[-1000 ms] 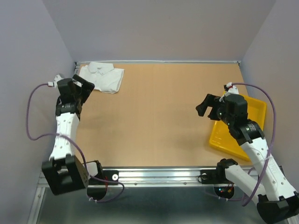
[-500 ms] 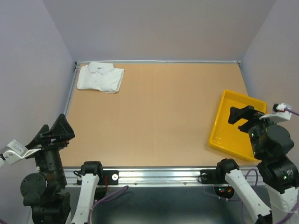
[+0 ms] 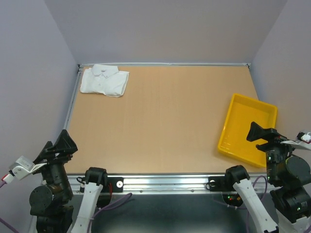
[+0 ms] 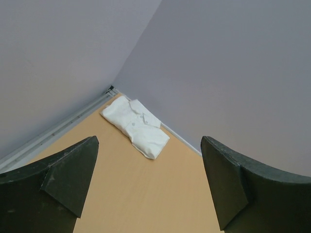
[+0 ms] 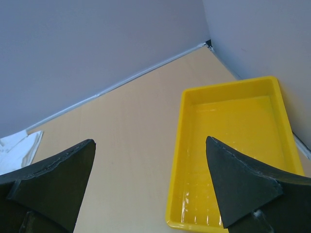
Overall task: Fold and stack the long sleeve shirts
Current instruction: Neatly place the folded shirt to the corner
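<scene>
A folded white long sleeve shirt [image 3: 104, 81] lies in the table's far left corner, collar toward the back wall. It also shows in the left wrist view [image 4: 135, 127], and its edge shows at the left of the right wrist view [image 5: 17, 145]. My left gripper [image 3: 57, 146] is pulled back to the near left edge, open and empty, far from the shirt. My right gripper [image 3: 265, 136] is pulled back at the near right, open and empty, over the near end of the yellow tray [image 3: 232, 127].
The yellow tray [image 5: 177, 160] stands empty at the right side of the tan table. A metal rail [image 3: 165, 182] runs along the near edge. Grey walls close in the left, back and right sides.
Both arms have withdrawn from over the table to the near edge: the left from beside the shirt, the right from beside the tray. The shirt and tray have not moved.
</scene>
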Robot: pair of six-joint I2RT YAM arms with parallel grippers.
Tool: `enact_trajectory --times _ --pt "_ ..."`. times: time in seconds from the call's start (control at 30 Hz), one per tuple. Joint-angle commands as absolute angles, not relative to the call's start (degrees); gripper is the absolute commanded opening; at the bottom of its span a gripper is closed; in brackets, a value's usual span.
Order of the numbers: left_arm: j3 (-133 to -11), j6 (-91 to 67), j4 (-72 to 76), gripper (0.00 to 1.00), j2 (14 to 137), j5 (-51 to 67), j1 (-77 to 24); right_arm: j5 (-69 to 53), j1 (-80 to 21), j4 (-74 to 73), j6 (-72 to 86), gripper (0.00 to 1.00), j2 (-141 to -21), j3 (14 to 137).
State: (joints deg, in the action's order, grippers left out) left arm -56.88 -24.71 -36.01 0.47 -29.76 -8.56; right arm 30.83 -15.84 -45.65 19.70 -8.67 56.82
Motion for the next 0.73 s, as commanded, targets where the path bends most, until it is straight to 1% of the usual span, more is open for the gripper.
enact_trajectory --times 0.0,0.7 --pt "-54.23 -23.64 -29.62 0.99 -4.22 -31.9 -8.7 30.94 -16.26 -42.63 18.19 1.0 -9.58 55.9" --pt "-51.33 -27.33 -28.3 0.99 -2.99 -31.47 -8.79 31.03 -16.35 -40.96 18.02 1.0 -9.58 54.84"
